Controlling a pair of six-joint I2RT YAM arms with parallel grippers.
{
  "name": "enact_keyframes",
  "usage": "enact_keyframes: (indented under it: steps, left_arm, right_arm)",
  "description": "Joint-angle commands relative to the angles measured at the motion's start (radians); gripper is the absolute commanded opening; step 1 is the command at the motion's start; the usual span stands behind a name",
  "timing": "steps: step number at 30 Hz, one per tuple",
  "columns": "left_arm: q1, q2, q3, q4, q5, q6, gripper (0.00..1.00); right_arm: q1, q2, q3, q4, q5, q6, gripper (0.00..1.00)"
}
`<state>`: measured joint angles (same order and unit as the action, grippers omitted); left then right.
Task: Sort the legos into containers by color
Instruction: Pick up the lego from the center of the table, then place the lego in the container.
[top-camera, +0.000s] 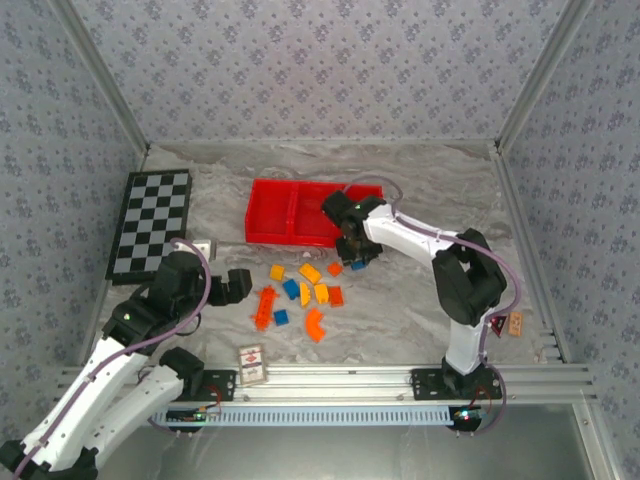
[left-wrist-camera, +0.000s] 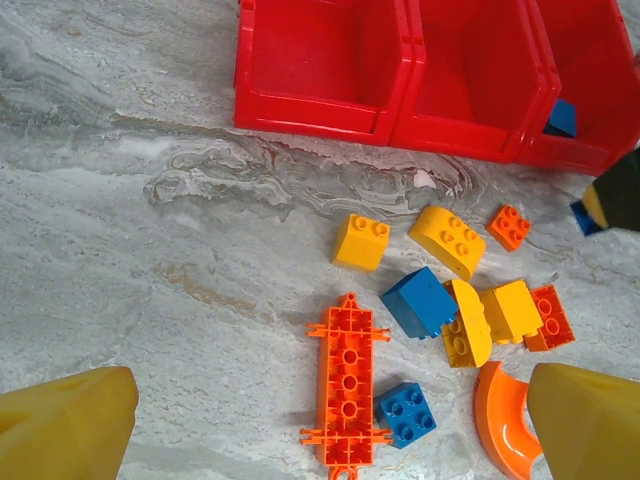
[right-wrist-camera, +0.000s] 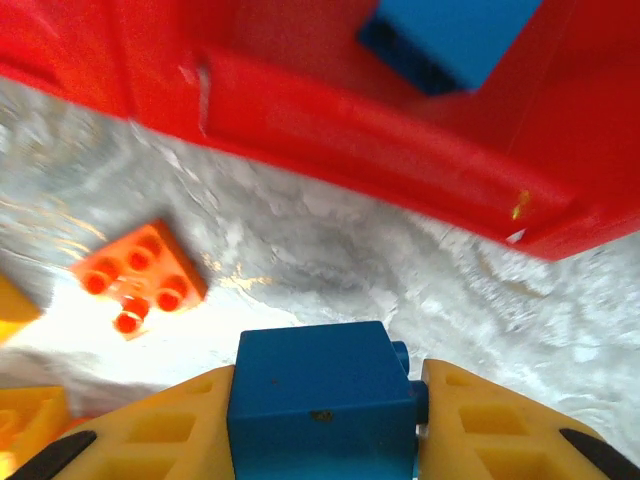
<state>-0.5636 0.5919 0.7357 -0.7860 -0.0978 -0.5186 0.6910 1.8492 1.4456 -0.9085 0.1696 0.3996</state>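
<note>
While a blue brick (right-wrist-camera: 320, 390) is being clamped between the yellow fingers (right-wrist-camera: 480, 430) of the right gripper (right-wrist-camera: 325, 440), it is being kept close before the front wall of the red tray (right-wrist-camera: 380, 150). In the right wrist view, a second blue brick (right-wrist-camera: 450, 35) is lying inside the compartment at the top of the frame. A small orange brick (right-wrist-camera: 140, 275) is resting at the left on the marbled worktop (right-wrist-camera: 330, 240).

In the top view, this gripper is being shown at the centre of the frame, at the right end of the tray. The loose legos (top-camera: 305, 290) are scattered just below and to the left of it. The left gripper (top-camera: 235, 285) is being held wide open at the left of the pile, with nothing between its fingers.

In the left wrist view, a long orange brick (left-wrist-camera: 348, 385) is lying in the lower centre and a curved orange brick (left-wrist-camera: 500, 415) at the lower right. Yellow and blue pieces are grouped between them and the tray. The three compartments are running along the top edge, and the second blue brick is lying in the rightmost one.
</note>
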Motion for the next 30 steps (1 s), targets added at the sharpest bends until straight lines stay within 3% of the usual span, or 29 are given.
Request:
enact_keyframes:
  steps: [1,11,17,23,30]
  left_arm:
    - [-0.006,0.000,-0.001,-0.004,-0.010,-0.010,1.00]
    - [-0.013,-0.013,-0.001,-0.007,-0.015,-0.012,1.00]
    - [-0.019,-0.021,-0.001,-0.006,-0.023,-0.014,1.00]
    - [-0.020,-0.021,-0.002,-0.007,-0.025,-0.012,1.00]
    - [-0.020,-0.021,-0.002,-0.006,-0.024,-0.012,1.00]
  right_arm:
    - [-0.022,-0.033,0.125,-0.072,0.055,-0.059,0.30]
    - [-0.157,0.216,0.515,-0.129,-0.027,-0.174,0.30]
    - [-0.205,0.387,0.722,-0.210,-0.009,-0.218,0.30]
    - [-0.209,0.477,0.835,-0.258,0.072,-0.259,0.30]
    - [-0.204,0.502,0.830,-0.268,0.152,-0.284,0.33]
